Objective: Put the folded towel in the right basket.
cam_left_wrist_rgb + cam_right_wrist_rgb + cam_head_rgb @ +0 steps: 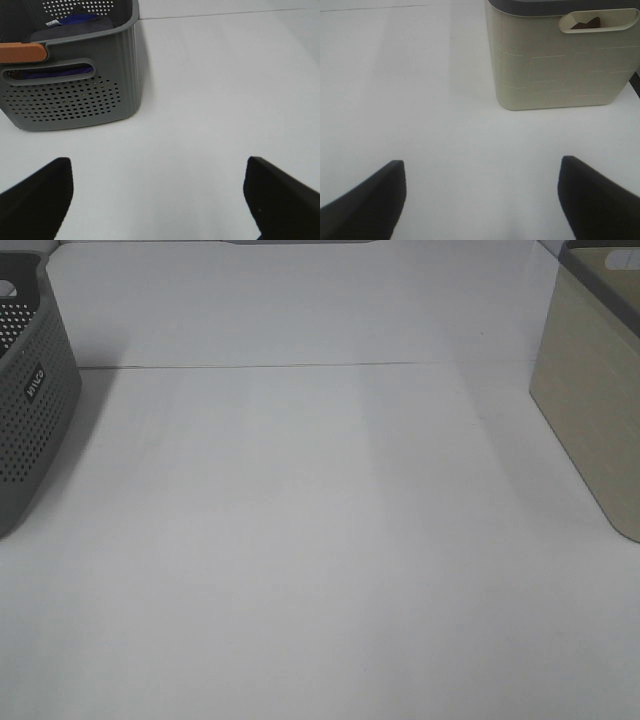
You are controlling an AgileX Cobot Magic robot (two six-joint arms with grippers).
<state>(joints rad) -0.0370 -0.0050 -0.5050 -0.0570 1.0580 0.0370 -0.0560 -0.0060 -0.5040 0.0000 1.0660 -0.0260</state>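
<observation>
No folded towel lies on the table. In the left wrist view, dark grey and blue cloth (75, 25) lies inside the grey perforated basket (75, 100); I cannot tell if it is the towel. The beige right basket (555, 65) stands on the table, and a brown shape (585, 23) shows through its handle hole. My left gripper (157, 165) is open and empty, short of the grey basket. My right gripper (481, 164) is open and empty, short of the beige basket. Neither gripper shows in the exterior high view.
The grey basket (30, 410) stands at the left edge of the white table (320, 540), the beige basket (590, 410) at the right edge. An orange strip (22, 51) sits on the grey basket's rim. A seam (300, 366) crosses the table at the back.
</observation>
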